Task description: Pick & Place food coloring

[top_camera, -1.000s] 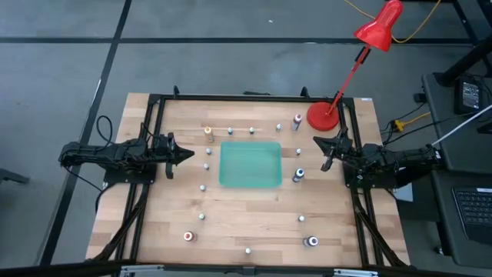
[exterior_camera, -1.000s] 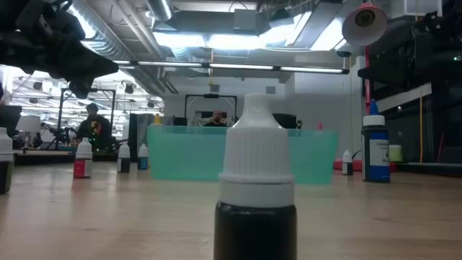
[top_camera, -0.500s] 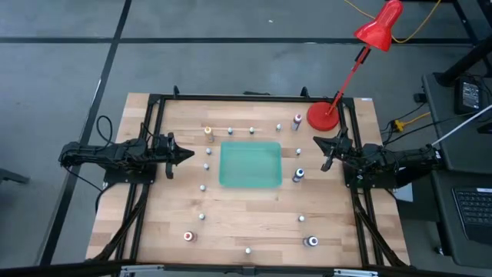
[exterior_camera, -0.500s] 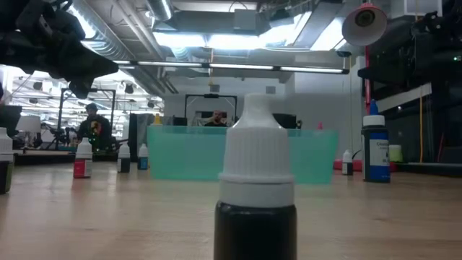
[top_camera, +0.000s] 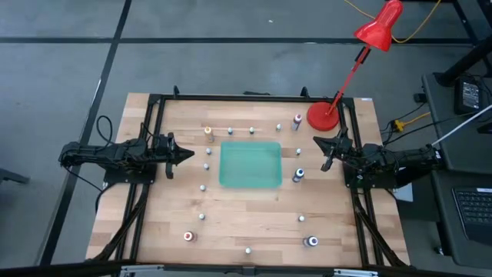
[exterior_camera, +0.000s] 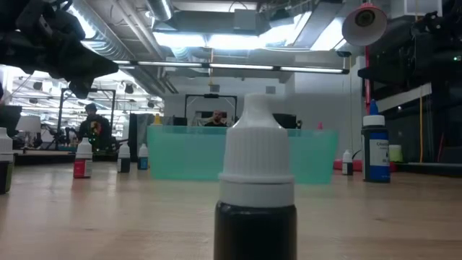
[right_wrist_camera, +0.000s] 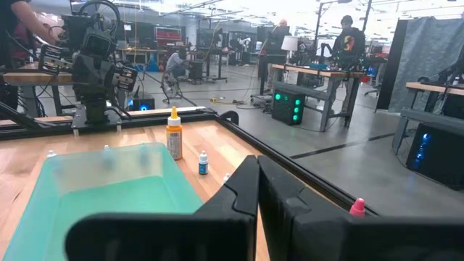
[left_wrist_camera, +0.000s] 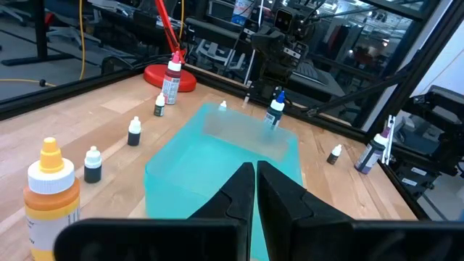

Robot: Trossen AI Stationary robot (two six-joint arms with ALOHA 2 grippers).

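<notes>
Several small food coloring bottles stand upright on their bases, scattered around a green container [top_camera: 250,164] at the table's middle: an orange one [top_camera: 207,132] at the far left, a blue-capped one [top_camera: 298,175] to the container's right, a red one [top_camera: 187,236] near left, a dark one [exterior_camera: 256,195] close to the low camera. My left gripper [top_camera: 189,155] hovers shut at the table's left side, pointing level at the container. My right gripper [top_camera: 321,149] hovers shut at the right side, also pointing level. Neither holds anything.
A red desk lamp stands with its base [top_camera: 323,116] on the table's far right corner. A black frame [top_camera: 231,98] runs along the table's edges. People are in the room behind.
</notes>
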